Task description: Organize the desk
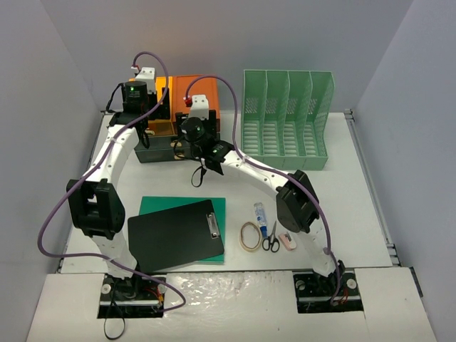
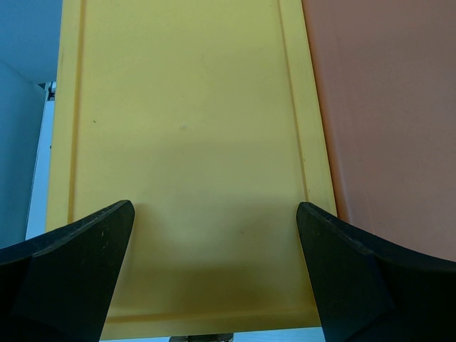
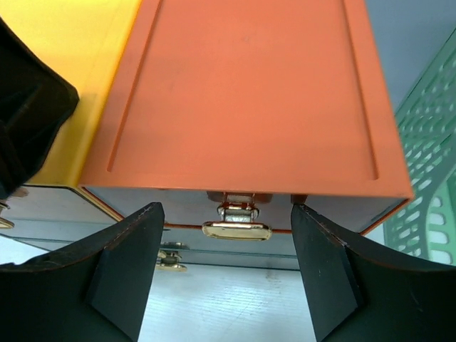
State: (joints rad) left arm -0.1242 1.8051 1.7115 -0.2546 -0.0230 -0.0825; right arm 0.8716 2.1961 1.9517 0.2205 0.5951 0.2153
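Right wrist view, right gripper (image 3: pixel 226 212) parted and empty, brass handle (image 3: pixel 236 229) seen between its fingers, below the orange top (image 3: pixel 249 92), left gripper (image 2: pixel 215 208) spread wide, empty, over the yellow top (image 2: pixel 185 107)

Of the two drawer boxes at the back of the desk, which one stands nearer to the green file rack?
The orange-topped box: it stands beside the green rack, while the yellow-topped box is on its other side.

One desk (image 1: pixel 349 206), two drawer units (image 1: pixel 201 88), one clipboard (image 1: pixel 177 236)
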